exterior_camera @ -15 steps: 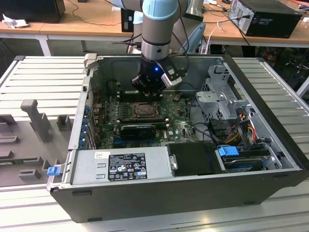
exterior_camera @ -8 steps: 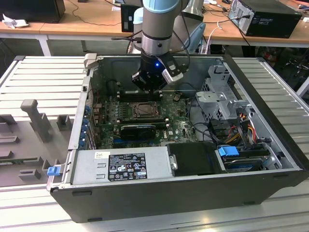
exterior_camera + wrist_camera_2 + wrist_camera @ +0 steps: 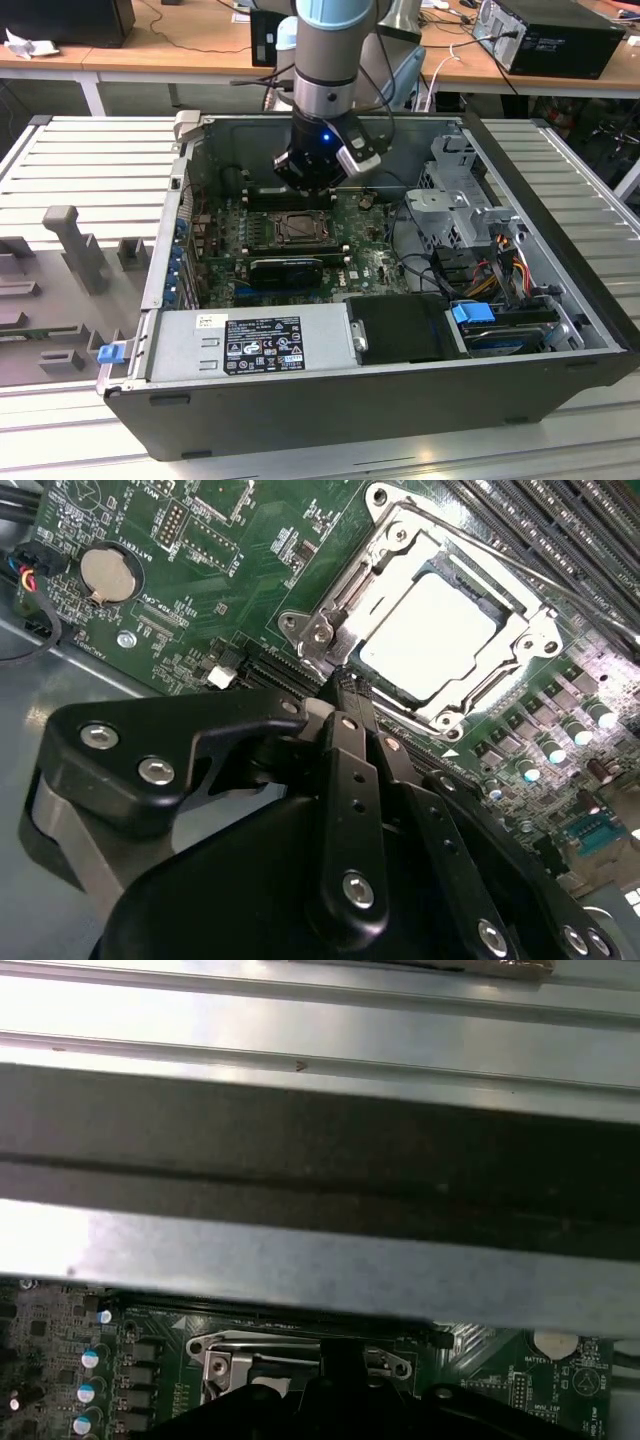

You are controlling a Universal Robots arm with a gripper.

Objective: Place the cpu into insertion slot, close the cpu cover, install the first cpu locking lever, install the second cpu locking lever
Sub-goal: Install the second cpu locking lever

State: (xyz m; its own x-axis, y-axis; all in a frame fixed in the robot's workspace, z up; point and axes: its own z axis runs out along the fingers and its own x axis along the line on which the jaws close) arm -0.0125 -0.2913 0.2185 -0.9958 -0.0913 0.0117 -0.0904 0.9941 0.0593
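With cpu cover (image 3: 440, 630) closed over cpu (image 3: 428, 645), gripper (image 3: 345, 685) narrow, fingertips together, at cover's edge.

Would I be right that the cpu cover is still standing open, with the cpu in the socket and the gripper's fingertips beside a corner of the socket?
Not quite: the cpu cover lies flat, closed over the cpu, as the second wrist view shows. The rest holds: the cpu sits in the insertion slot and the gripper has its fingertips at the socket's corner.

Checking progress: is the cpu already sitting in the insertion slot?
Yes, in the second wrist view the cpu lies flat inside the insertion slot, framed by the cpu cover.
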